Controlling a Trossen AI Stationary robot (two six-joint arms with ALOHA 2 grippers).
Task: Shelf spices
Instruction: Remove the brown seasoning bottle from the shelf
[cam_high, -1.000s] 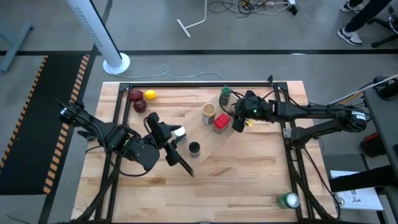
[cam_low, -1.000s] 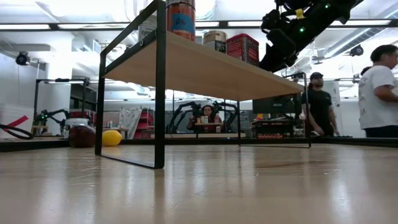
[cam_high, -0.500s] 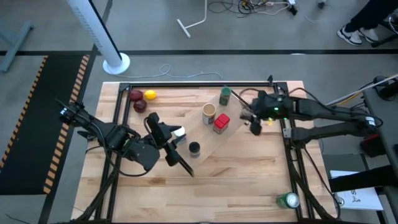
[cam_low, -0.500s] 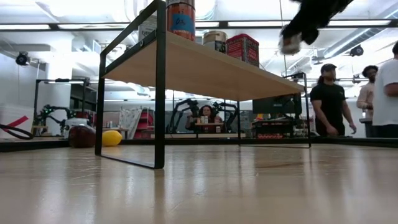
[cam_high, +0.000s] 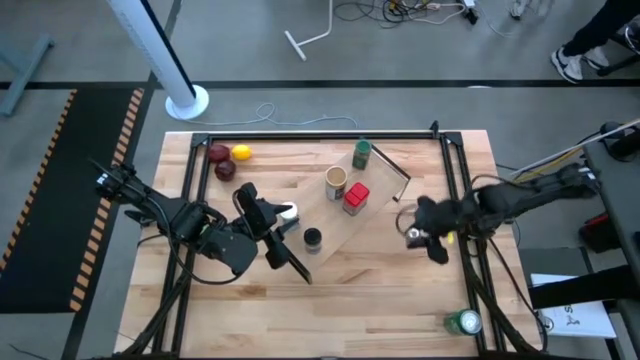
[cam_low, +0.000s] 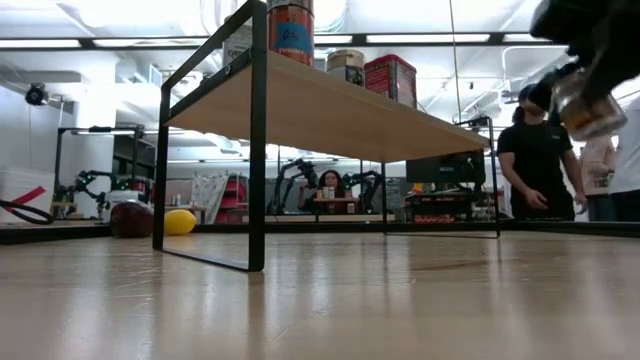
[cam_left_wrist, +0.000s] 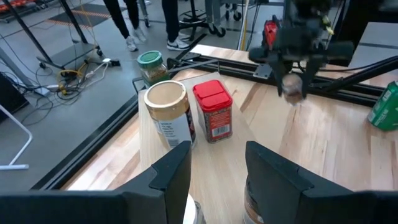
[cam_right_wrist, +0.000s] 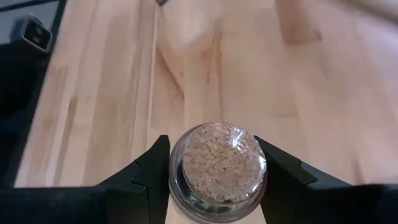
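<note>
The shelf (cam_high: 338, 226) is a light-wood plank on black end frames, lying aslant on the table. On it stand a green-lidded jar (cam_high: 361, 154), a tan cylinder (cam_high: 336, 182), a red box (cam_high: 356, 198), a white-capped jar (cam_high: 288, 212) and a black-capped jar (cam_high: 312, 238). My left gripper (cam_left_wrist: 217, 152) hovers over the shelf's near-left end, its fingers a little apart with nothing between the tips. My right gripper (cam_high: 420, 236) is off the shelf, toward the table's right edge, shut on a tiny grey-capped jar (cam_right_wrist: 216, 167). My right gripper pinches the tiny jar's round glass wall (cam_right_wrist: 177, 171) between its two fingers, one on each side. The fingers slant downward. The jar (cam_low: 588, 103) is tilted at the fingers' ends and lifted clear of table and shelf.
Red and yellow fruit (cam_high: 228, 158) lie at the far left. A green-and-white can (cam_high: 462, 322) stands at the near right. Black frame rails (cam_high: 458, 200) run along the table's sides. In the low view, people (cam_low: 535, 150) stand beyond the table.
My right gripper has carried the tiny jar away from the shelf's far-right end, toward the table's near and right edges. It has also sunk a little and tipped further downward.
</note>
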